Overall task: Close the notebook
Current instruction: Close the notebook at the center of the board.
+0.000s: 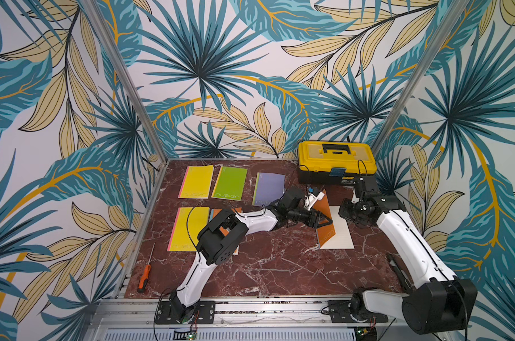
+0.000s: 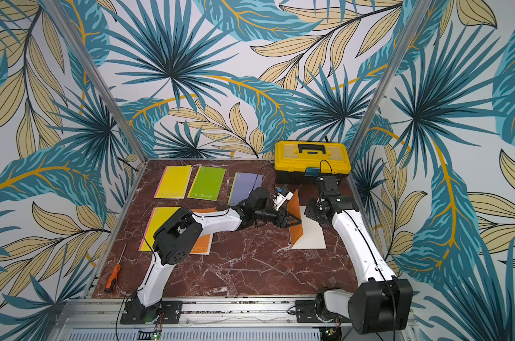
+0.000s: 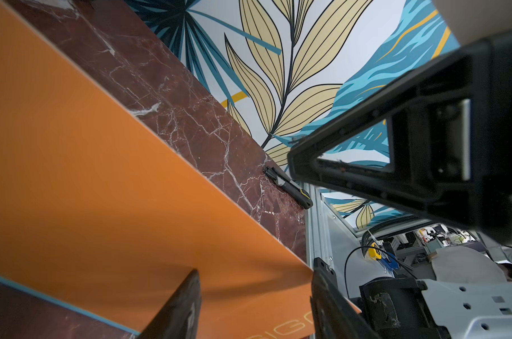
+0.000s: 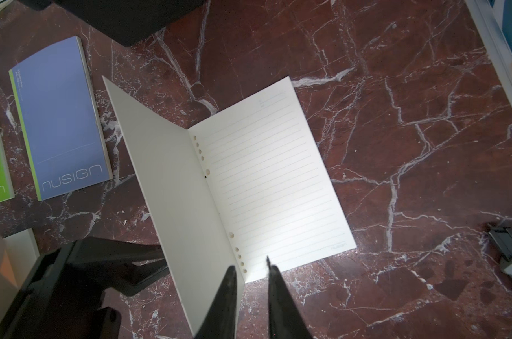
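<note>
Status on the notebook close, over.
Left hand open, at the orange cover, which stands half raised. Right hand open a little, empty, well above the lined page by the spine. Likely in the cover's closing path.

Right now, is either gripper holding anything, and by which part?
Nothing looks clamped. The left gripper, jaws apart, props the orange cover near its free edge; the right gripper is empty above the lined page.

Leaf-print walls (image 1: 250, 59) fill the upper frame in both top views; aluminium posts (image 1: 124, 79) rise from the red marble table (image 1: 280, 265) at lower centre.
</note>
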You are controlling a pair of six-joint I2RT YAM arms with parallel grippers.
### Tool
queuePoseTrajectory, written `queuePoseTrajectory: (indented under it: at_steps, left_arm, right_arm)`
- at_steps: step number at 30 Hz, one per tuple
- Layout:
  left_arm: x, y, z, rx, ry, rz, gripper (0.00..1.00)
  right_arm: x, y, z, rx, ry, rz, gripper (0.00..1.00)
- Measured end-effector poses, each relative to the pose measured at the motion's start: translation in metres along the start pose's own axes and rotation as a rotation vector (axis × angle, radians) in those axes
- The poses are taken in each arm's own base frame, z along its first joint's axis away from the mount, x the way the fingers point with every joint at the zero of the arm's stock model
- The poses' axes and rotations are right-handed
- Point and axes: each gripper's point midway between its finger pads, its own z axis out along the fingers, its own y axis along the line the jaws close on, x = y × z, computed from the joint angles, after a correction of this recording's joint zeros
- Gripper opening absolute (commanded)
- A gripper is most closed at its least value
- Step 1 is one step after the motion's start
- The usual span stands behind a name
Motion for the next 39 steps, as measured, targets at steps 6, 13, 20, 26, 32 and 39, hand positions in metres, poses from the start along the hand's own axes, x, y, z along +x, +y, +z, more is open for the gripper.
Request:
queuePoseTrajectory:
  at_steps: [6,13,20,26,32,39]
  left_arm:
    - [-0.003,0.0,0.006,0.018,-0.004,0.014,0.63]
    - [0.007,0.018,0.021,0.008,0.025,-0.011,0.63]
    - [0.018,0.037,0.032,-0.082,0.088,-0.038,0.63]
    - [0.021,0.056,0.046,-0.215,0.144,-0.025,0.61]
    - [0.043,0.082,0.049,-0.384,0.223,-0.02,0.61]
    - [0.04,0.093,0.039,-0.517,0.241,-0.009,0.6]
  right_arm:
    - [-0.003,-0.006,-0.007,0.007,-0.014,0.017,0.22]
    - [-0.005,-0.009,-0.012,0.009,-0.02,0.026,0.23]
    - [-0.005,-0.011,-0.012,0.013,-0.018,0.023,0.31]
    - [-0.004,-0.016,0.002,0.036,0.025,0.02,0.38]
    - [-0.003,-0.027,0.026,0.017,0.074,0.083,0.4]
    - [0.001,-0.039,0.054,0.014,0.139,0.136,0.41]
